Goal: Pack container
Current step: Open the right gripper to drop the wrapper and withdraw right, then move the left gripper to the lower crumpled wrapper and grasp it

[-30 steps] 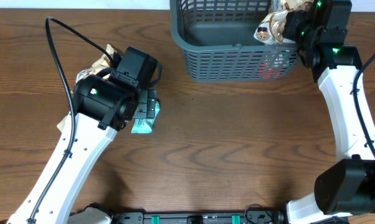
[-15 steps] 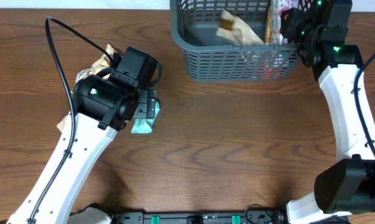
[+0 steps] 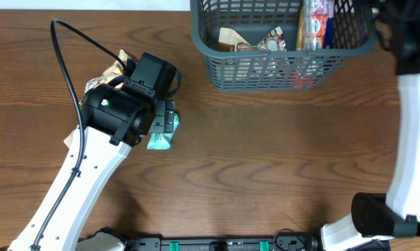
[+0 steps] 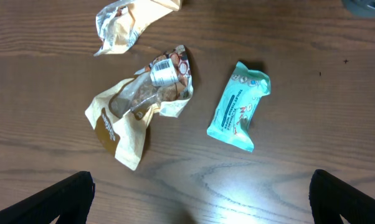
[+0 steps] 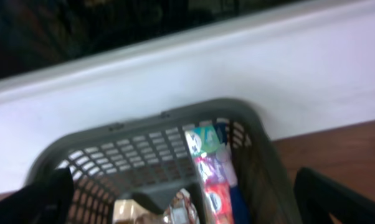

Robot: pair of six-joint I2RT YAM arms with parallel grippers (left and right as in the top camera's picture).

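The container (image 3: 266, 70), a dark grey slotted basket, stands at the table's far edge. Inside lie a crumpled tan and brown packet (image 3: 273, 38) and colourful packets (image 3: 315, 21) along its right wall. My right gripper (image 5: 187, 205) is open, raised clear of the basket, holding nothing; the brown packet (image 5: 175, 211) lies below it. My left gripper (image 4: 200, 205) is open above the wood, near a teal packet (image 4: 239, 107) and a tan packet with a clear window (image 4: 144, 106). In the overhead view it (image 3: 165, 120) partly covers the teal packet (image 3: 160, 141).
Another crumpled tan packet (image 4: 128, 18) lies further out on the left. A white wall strip (image 5: 237, 56) runs behind the basket. The right arm (image 3: 412, 111) stands along the table's right edge.
My right gripper opened and let go of the brown packet, which dropped into the basket. The right wrist then pulled away to the right. The left arm stayed still.
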